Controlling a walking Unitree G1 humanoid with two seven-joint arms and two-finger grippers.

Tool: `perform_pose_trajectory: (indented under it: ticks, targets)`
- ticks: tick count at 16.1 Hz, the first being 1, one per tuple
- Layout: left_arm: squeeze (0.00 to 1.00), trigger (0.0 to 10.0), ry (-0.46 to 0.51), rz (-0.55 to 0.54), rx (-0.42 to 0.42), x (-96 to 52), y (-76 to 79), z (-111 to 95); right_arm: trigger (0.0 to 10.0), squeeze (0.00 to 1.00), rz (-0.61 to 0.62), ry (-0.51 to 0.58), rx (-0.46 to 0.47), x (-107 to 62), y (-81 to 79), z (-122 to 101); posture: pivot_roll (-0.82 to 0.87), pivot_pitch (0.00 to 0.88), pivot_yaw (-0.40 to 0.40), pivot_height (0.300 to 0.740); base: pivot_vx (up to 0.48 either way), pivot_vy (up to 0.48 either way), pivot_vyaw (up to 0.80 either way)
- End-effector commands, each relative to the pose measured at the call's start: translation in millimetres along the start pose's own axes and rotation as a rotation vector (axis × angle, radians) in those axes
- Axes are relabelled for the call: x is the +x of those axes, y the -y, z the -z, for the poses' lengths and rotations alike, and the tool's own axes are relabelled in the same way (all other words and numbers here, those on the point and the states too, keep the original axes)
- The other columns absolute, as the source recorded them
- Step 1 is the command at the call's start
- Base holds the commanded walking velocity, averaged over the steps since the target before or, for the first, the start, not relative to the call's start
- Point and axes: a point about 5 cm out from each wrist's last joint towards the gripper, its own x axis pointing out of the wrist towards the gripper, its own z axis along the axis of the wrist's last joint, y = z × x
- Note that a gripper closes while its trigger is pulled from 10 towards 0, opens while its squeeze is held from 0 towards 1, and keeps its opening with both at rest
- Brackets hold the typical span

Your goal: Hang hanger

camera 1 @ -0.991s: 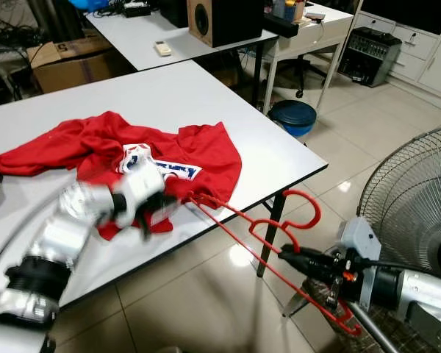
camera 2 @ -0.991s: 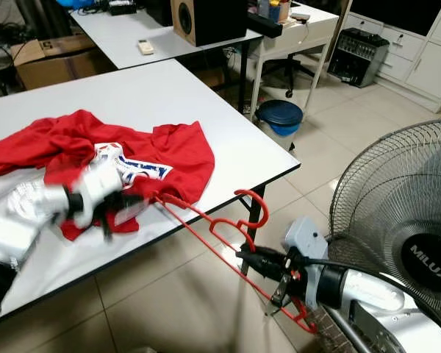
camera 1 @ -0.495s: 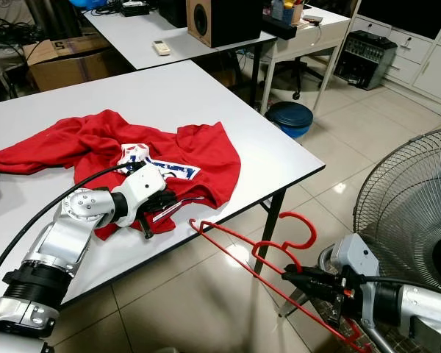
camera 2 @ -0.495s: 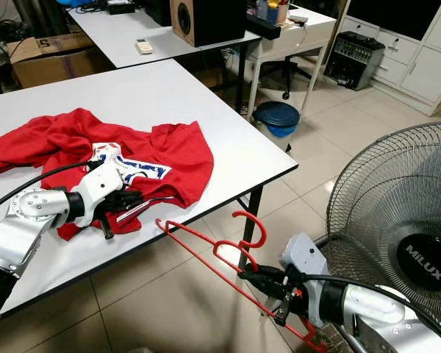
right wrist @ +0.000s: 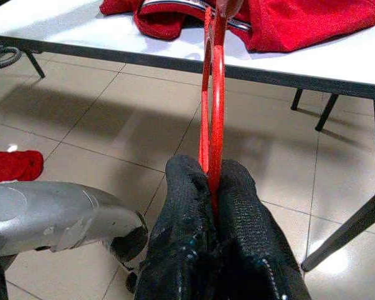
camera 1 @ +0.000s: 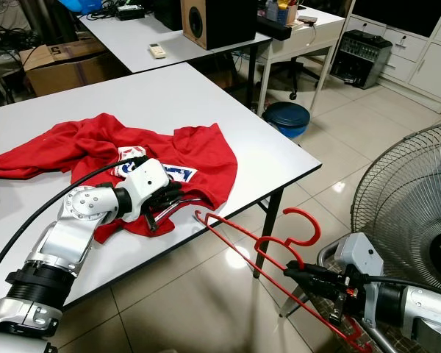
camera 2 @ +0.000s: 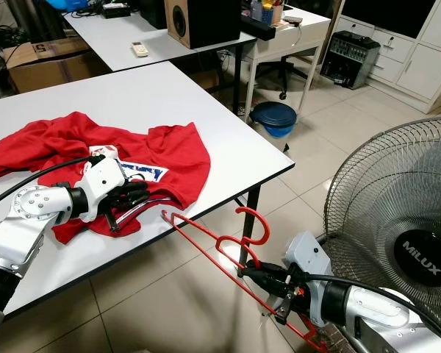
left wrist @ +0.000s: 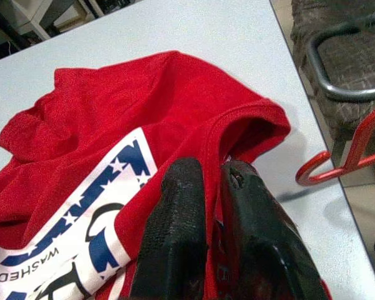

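Both jaws clamped: shirt (left wrist: 106, 125), hanger (right wrist: 211, 119).

Setting: office or lab-style workroom, by what you have before you.

- Floor: pale glossy tiles (camera 1: 206, 309), reflecting ceiling light.
- Near: long white table (camera 1: 169, 95) on black metal legs.
- Far: second white table (camera 1: 198, 44) carrying a black-and-wood speaker (camera 1: 213, 18), a remote control (camera 1: 156, 50) and tangled cables.
- Far left: cardboard box (camera 1: 59, 62) on the floor.
- Far right: white drawer cabinets (camera 1: 434, 62), with a black box-shaped device (camera 1: 361, 55) low beside them.
- Far middle: blue round bin (camera 1: 288, 118) in front of a small white desk.
- Near right: large pedestal fan (camera 2: 397, 220) with wire guard.
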Motion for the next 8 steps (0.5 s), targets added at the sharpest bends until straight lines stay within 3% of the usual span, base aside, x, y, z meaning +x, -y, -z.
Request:
perform_pose_trajectory:
  ticks: [1, 8]
  targets:
    - [0.0, 10.0, -0.013, 0.004, 0.032, -0.2, 1.4, -0.3, 10.0, 0.0, 0.006, 0.025, -0.016, -1.4, 0.8, -6.9, -0.2, 0.0, 0.039, 0.74, 0.0, 0.0, 0.0]
    - [0.0, 10.0, -0.107, 0.006, 0.091, -3.8, 3.0, 14.2, 10.0, 0.0, -0.004, 0.024, -0.022, 0.5, 4.7, -5.9, -0.2, 0.0, 0.026, 0.74, 0.0, 0.0, 0.0]
